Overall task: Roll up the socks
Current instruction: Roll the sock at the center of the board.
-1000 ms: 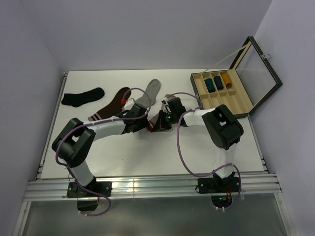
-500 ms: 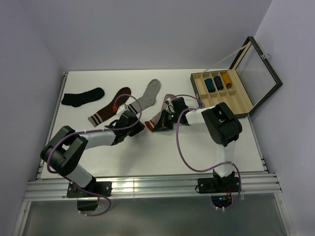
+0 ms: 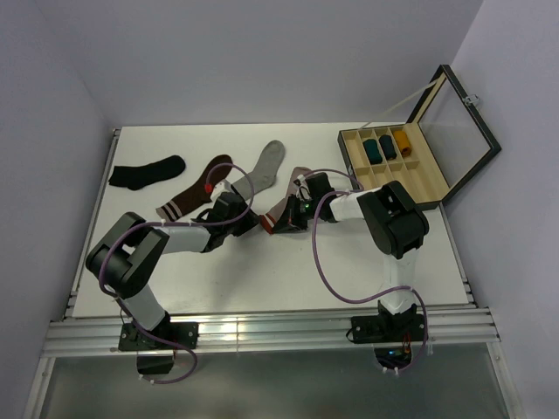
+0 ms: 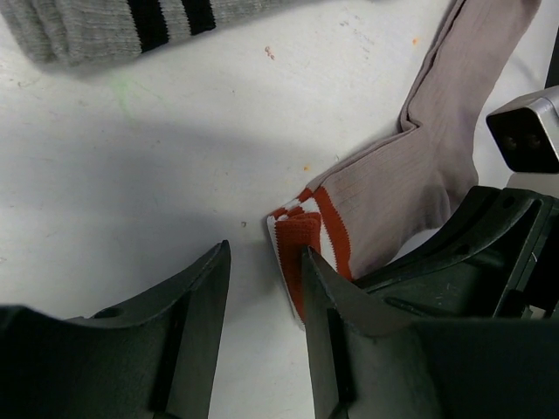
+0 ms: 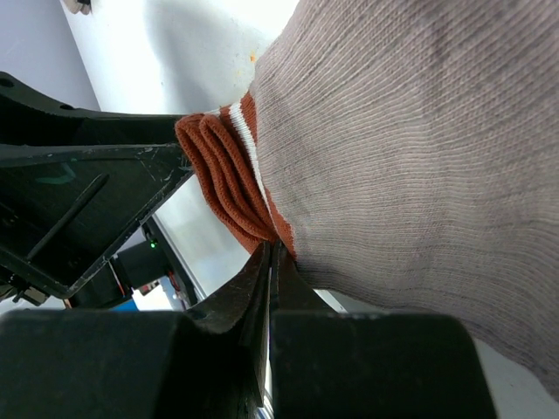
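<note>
Top view first: the pink sock (image 3: 284, 206) lies mid-bench (image 3: 262, 271) with its striped cuff towards the arms. The grey sock (image 3: 262, 166) is just beyond it to the left. Further left are a brown sock (image 3: 194, 190) and a black sock (image 3: 147, 171). A wooden box (image 3: 393, 161) sits open on the right. The left pincer (image 3: 251, 223) and right pincer (image 3: 281, 218) meet at the pink cuff.

Left wrist cam: the left pincer (image 4: 262, 288) is released, jaws apart with bare bench between them. Its right finger touches the folded red-and-white cuff. The grey sock's (image 4: 87, 30) dark-striped cuff is at the top.

Right wrist cam: the right pincer (image 5: 272, 262) is clenched tight, tips against the edge of the pink sock's (image 5: 419, 175) folded cuff. Can't tell if any fabric is nipped.
</note>
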`<action>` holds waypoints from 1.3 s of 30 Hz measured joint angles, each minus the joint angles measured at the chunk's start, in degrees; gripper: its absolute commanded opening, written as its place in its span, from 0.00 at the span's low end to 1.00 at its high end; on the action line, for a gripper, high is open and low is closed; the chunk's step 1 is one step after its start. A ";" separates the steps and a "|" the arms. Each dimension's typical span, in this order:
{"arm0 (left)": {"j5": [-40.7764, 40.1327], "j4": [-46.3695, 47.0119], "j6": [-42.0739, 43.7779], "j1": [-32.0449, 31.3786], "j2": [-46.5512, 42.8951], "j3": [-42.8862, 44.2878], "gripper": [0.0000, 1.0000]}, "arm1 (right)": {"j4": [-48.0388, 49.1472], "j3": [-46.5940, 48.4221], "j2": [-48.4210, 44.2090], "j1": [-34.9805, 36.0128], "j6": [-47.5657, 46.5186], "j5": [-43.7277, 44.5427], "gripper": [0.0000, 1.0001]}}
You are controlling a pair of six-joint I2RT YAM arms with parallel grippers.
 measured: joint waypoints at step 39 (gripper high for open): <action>3.30 7.58 0.11 1.46 -1.01 -5.07 0.40 | 0.20 -0.09 0.02 -0.07 0.00 -0.17 0.00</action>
